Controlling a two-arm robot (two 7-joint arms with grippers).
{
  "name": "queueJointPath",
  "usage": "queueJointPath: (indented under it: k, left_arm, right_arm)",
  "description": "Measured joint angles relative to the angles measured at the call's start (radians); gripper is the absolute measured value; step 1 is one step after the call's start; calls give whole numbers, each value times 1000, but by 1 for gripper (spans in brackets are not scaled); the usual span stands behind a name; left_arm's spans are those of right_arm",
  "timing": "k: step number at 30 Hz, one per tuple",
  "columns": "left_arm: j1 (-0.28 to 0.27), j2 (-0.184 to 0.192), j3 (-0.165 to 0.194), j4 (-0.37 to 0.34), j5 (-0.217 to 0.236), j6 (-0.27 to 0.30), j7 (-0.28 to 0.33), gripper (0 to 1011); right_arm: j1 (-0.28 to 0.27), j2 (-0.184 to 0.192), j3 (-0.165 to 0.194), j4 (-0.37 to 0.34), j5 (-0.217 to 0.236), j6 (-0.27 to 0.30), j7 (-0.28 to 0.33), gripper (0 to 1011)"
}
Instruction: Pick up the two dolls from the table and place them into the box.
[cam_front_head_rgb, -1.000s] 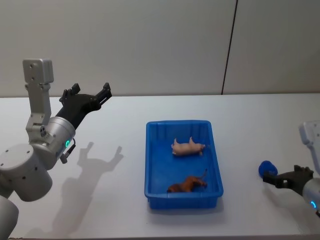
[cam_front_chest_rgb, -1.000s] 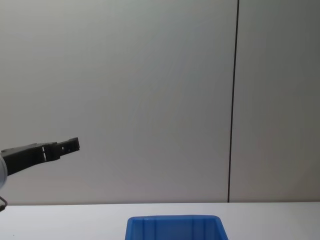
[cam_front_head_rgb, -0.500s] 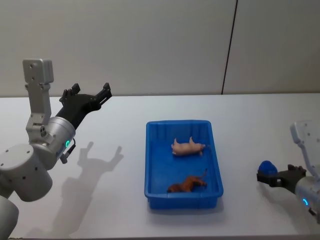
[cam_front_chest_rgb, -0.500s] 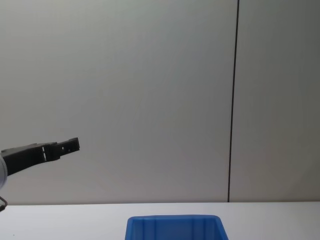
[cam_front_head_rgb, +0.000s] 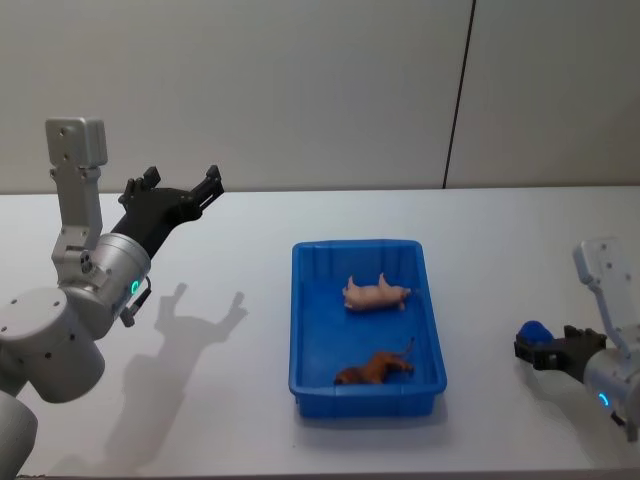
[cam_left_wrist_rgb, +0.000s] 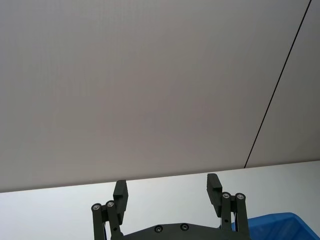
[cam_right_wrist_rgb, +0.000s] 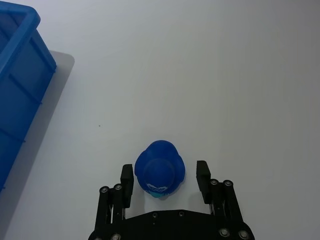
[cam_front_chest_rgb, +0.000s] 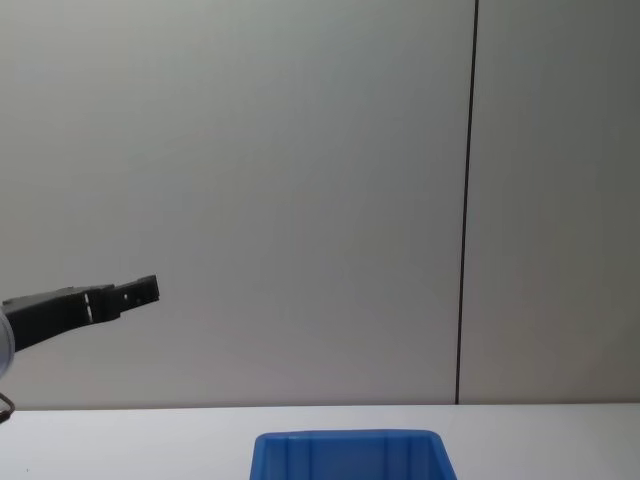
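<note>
Blue plastic forms the box (cam_front_head_rgb: 368, 250), which sits mid-table (cam_front_head_rgb: 250, 230) with two dolls lying inside: a pale peach-pink doll (cam_front_head_rgb: 376, 294) toward the far end and a brown doll (cam_front_head_rgb: 375, 369) near the front wall. Well to the box's right, the right gripper (cam_right_wrist_rgb: 162, 178) sits low over the tabletop, its fingers spread on either side of a small blue rounded toy (cam_right_wrist_rgb: 160, 170), not clamped on it. The left gripper (cam_front_head_rgb: 180, 189) hangs raised on the left, fingers wide apart and empty.
</note>
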Motion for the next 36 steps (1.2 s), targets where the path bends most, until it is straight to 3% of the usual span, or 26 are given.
queueJointPath:
  k: [5, 9, 14, 19, 27, 36]
  left_arm:
    - [0, 0, 0, 0, 0, 0, 0, 1001]
    - [0, 0, 0, 0, 0, 0, 0, 1001]
    - [0, 0, 0, 0, 0, 0, 0, 1001]
    - [0, 0, 0, 0, 0, 0, 0, 1001]
    - [0, 0, 0, 0, 0, 0, 0, 1001]
    - [0, 0, 0, 0, 0, 0, 0, 1001]
  right_arm:
    - [3, -2, -1, 5, -3, -3, 1, 606]
    - [5, -3, -1, 7, -4, -4, 1, 534]
    - [7, -4, -2, 10, -6, -5, 1, 347]
    - [8, -5, -2, 12, -6, -5, 1, 267]
    - [8, -4, -1, 8, -9, -18, 10, 220]
    - [2, 3, 4, -24, -11, -77, 36, 174]
